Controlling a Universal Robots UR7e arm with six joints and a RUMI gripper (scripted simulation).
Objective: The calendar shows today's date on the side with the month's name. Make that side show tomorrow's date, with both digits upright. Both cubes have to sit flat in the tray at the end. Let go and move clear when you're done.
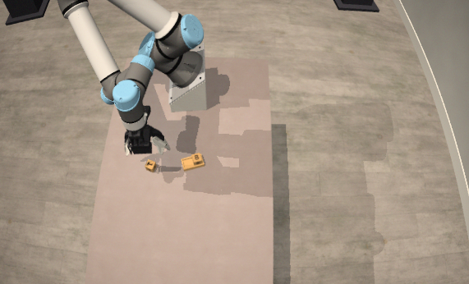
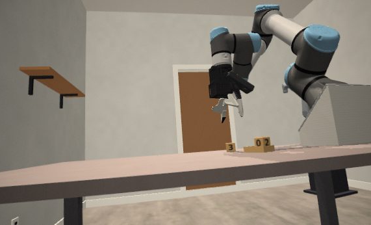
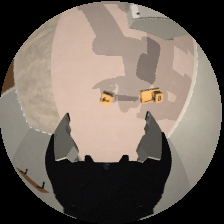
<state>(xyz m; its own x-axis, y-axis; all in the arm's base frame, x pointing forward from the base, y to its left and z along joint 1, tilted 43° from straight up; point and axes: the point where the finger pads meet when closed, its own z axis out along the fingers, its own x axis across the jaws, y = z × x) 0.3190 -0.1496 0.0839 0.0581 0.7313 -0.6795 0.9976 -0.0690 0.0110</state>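
A loose orange cube (image 1: 150, 165) (image 2: 230, 147) (image 3: 106, 98) lies on the table beside the tray, turned at an angle to it. Its top shows a dark 1, and one side shows an upright 3 in the exterior view. The orange tray (image 1: 186, 164) (image 2: 250, 149) (image 3: 145, 97) holds the other cube (image 1: 198, 158) (image 2: 262, 142) (image 3: 158, 98) at one end. That cube shows 0 and 2 on two sides and what looks like an 8 on top. No month's name is readable. My gripper (image 1: 147, 149) (image 2: 232, 119) (image 3: 107, 112) is open and empty, above the table near the loose cube, touching neither cube.
The robot's grey base block (image 1: 189, 98) (image 2: 349, 114) stands on the table (image 1: 179, 238) (image 2: 132, 169) behind the tray. A wall shelf (image 2: 51, 76) hangs far off to the side. Arm shadows fall around the tray.
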